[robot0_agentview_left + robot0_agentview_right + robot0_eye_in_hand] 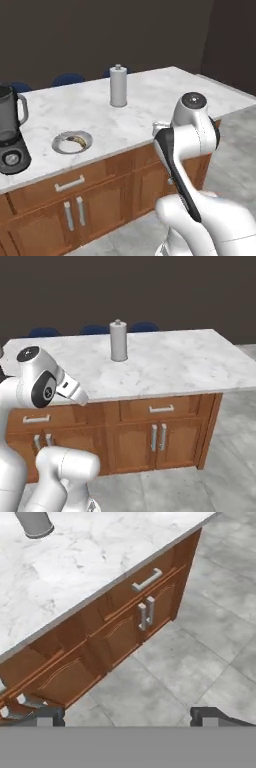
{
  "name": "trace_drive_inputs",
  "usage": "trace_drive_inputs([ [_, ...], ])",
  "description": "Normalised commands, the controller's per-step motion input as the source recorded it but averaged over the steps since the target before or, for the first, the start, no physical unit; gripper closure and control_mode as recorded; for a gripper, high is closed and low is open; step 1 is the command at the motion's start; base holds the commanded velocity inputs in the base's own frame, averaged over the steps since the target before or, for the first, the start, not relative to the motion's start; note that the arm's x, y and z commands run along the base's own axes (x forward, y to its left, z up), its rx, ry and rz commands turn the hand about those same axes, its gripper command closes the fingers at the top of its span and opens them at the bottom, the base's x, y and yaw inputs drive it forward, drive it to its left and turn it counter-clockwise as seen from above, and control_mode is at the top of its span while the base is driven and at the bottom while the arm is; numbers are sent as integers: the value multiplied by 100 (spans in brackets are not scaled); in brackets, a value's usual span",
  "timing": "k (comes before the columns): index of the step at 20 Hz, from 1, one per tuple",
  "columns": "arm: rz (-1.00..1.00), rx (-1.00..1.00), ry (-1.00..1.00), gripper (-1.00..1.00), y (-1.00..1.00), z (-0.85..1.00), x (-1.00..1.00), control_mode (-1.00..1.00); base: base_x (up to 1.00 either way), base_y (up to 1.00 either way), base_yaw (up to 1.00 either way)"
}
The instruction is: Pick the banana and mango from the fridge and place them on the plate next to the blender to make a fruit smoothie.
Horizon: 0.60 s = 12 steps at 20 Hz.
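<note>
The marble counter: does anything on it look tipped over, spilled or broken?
Nothing stands out. On the white marble counter the white upright paper-towel roll stands straight, the dark grey blender with the smoky jar is upright at the left edge, and the round pale grey plate lies flat beside it. No spill shows.

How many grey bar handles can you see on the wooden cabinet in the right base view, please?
6: one horizontal drawer handle, two upright door handles below it, and the same three at the left. The arm may hide more.
</note>
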Motion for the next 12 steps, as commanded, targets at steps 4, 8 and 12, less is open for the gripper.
trace_drive_inputs([
  [4, 0, 0, 0, -100, 0, 0, 0, 100, -6, -32, -81],
  [8, 0, 0, 0, -100, 0, 0, 0, 100, 0, -39, -83],
  [12, 0, 0, 0, -100, 0, 0, 0, 100, 0, -42, -82],
])
